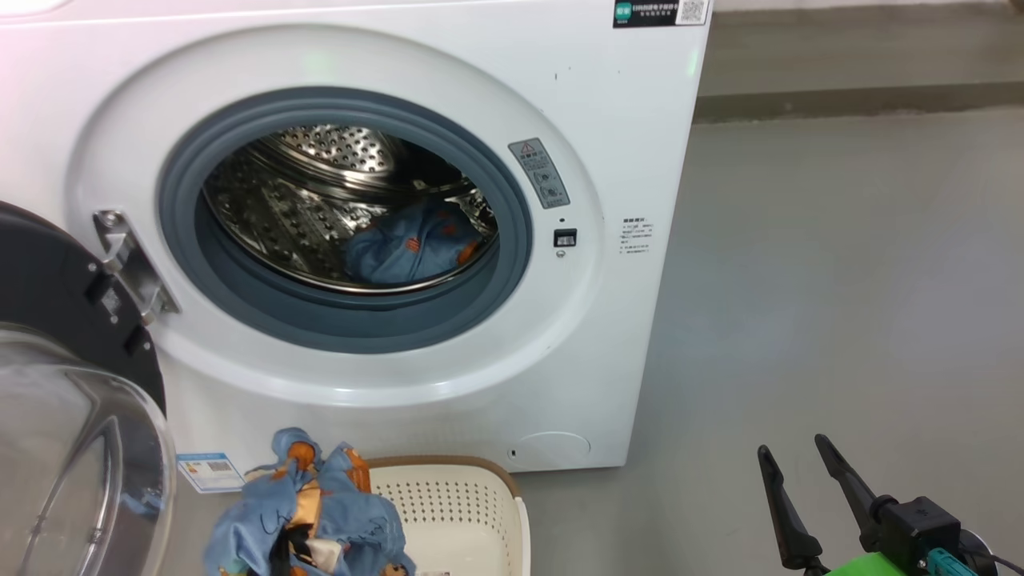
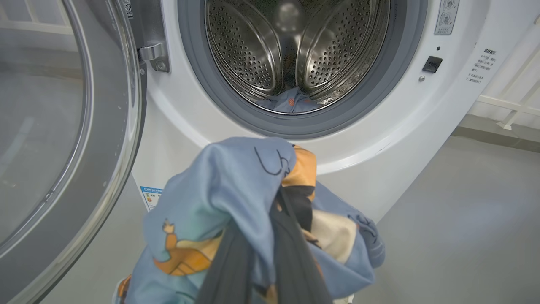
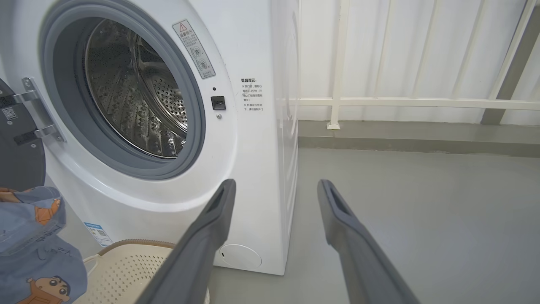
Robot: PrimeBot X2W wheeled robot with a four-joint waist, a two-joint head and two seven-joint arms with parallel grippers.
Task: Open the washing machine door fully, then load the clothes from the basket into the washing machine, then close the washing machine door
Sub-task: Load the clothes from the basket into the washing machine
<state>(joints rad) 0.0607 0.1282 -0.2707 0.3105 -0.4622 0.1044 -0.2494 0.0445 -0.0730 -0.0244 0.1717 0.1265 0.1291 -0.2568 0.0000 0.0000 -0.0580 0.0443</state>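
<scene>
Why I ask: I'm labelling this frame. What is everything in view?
washing machine: one, white, centre
washing machine door: one, black with glass, open at left
drum: one, steel, inside machine
gasket: one, grey-blue, around drum mouth
clothes in drum: one, blue, drum bottom
held clothes: one bundle, light blue and orange, by basket's left edge
basket: one, cream, brown rim, floor before machine
railing: one, white, right of machine
left gripper: one, dark, shut on held clothes
right gripper: one, dark, open, lower right

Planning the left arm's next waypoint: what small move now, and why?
Probably lift the left gripper up and forward toward the steel perforated drum: its fingers are shut on the light blue printed garment bundle, which hangs near the cream perforated basket, below the grey gasket opening; the black round door stands open.
</scene>
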